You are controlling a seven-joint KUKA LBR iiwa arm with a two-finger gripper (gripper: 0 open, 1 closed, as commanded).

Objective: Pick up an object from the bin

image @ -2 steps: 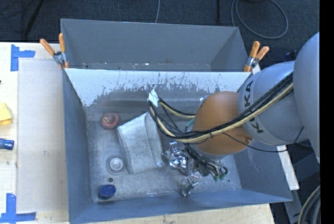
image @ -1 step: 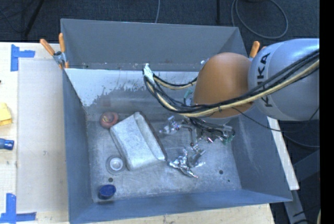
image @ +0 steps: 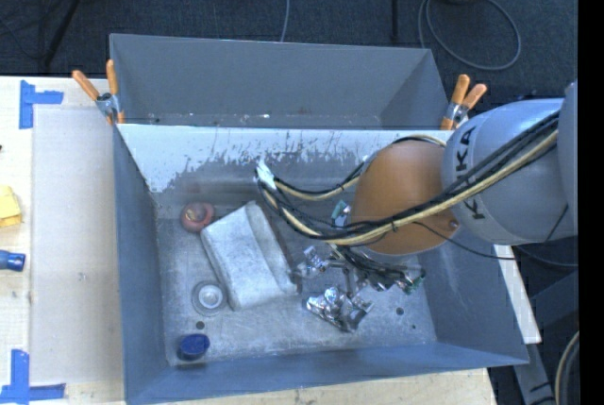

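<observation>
Orange wrist cover (image: 406, 195): rounded, topmost item, fixed to the grey arm (image: 519, 177), which enters from 3 o'clock; black and yellow cables (image: 300, 205) loop off it toward 9 o'clock.

Gripper (image: 335, 304): metal, low over the floor of the bin (image: 283, 101), at about 5 o'clock of floor centre. Open or closed: cannot tell.

Item 1, white rectangular block (image: 241, 252): lies flat and skewed, just beside the gripper at its 9 o'clock; nearest thing to it.

Item 2, reddish round disc (image: 196, 217): at the block's 10 o'clock, near it.

Item 3, clear round cap (image: 209, 297): at the block's 7 o'clock, close by its lower corner.

Item 4, blue round cap (image: 193, 346): in the floor's 7 o'clock corner, well apart from the gripper.
</observation>
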